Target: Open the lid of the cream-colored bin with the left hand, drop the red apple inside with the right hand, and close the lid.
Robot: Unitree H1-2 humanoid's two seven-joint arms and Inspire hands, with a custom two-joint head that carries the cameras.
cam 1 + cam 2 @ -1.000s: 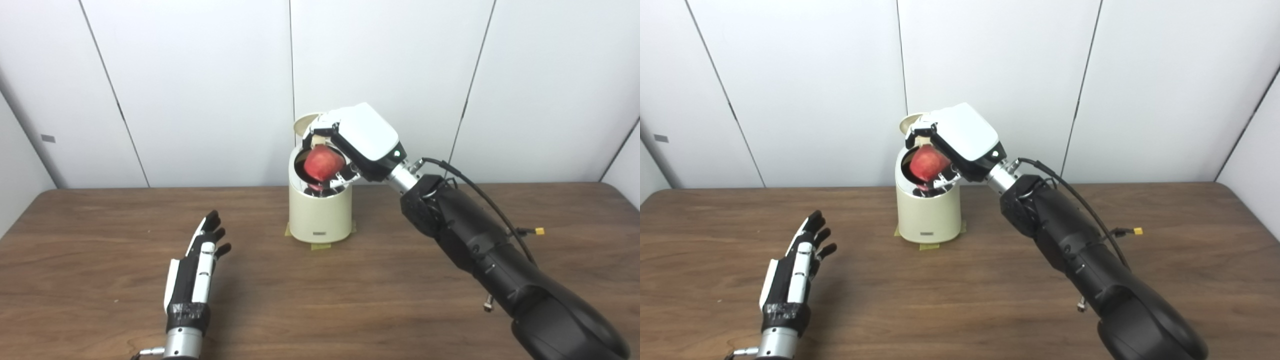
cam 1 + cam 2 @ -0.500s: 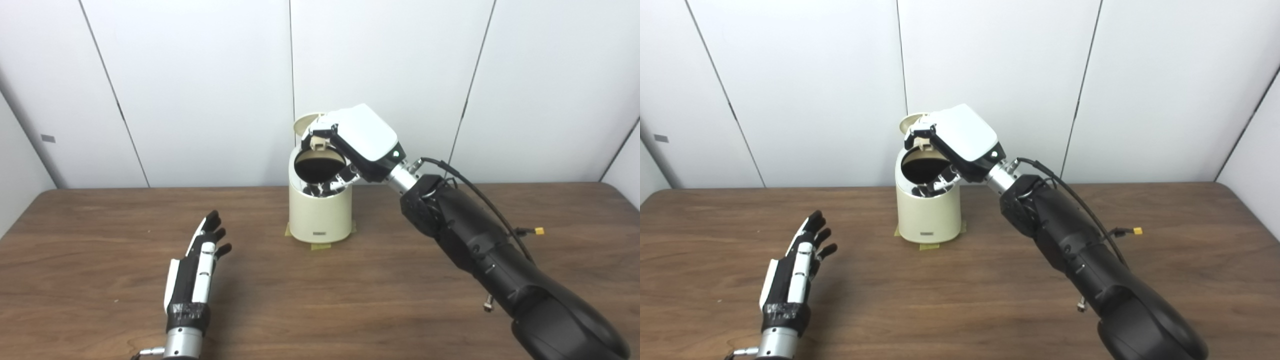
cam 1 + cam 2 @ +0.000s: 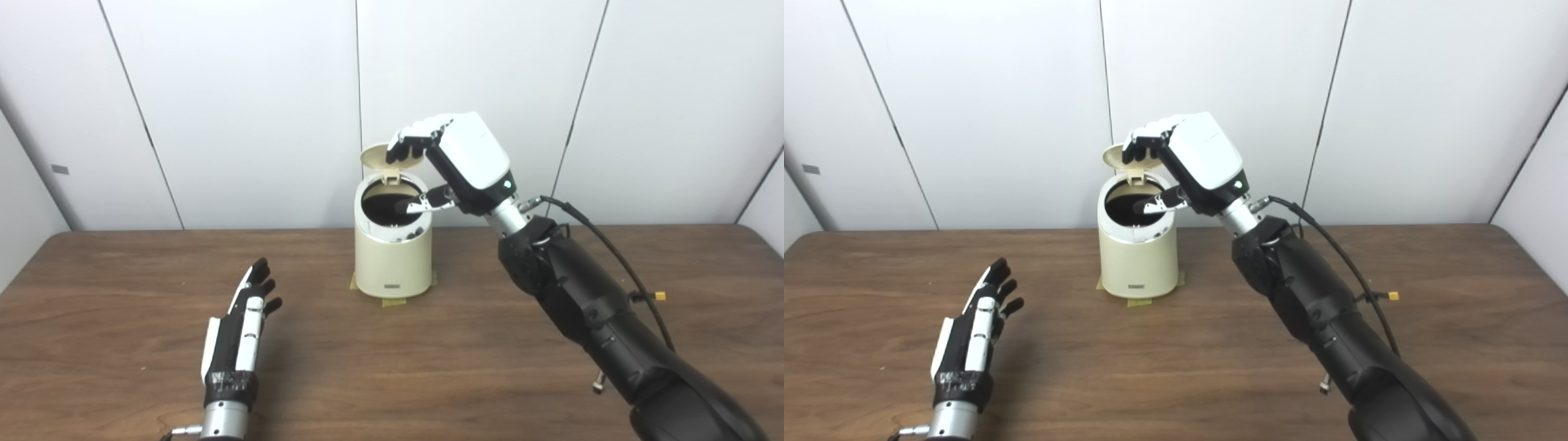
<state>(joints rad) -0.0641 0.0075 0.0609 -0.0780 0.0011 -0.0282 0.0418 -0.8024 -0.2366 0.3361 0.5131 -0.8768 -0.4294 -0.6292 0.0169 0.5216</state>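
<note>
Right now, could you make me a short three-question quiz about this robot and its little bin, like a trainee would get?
1. True or false: the hinged lid of the cream-colored cylindrical bin stands open.
2. Which hand is raised over the bin's opening: A) the left hand, B) the right hand?
3. Fill in: the left hand is held over the brown wooden ___, fingers apart, holding nothing.

Key
1. True; the dark inside shows, and no red apple can be seen in it.
2. B; its fingers are at the lid's upper edge, though contact cannot be told.
3. table.
</note>
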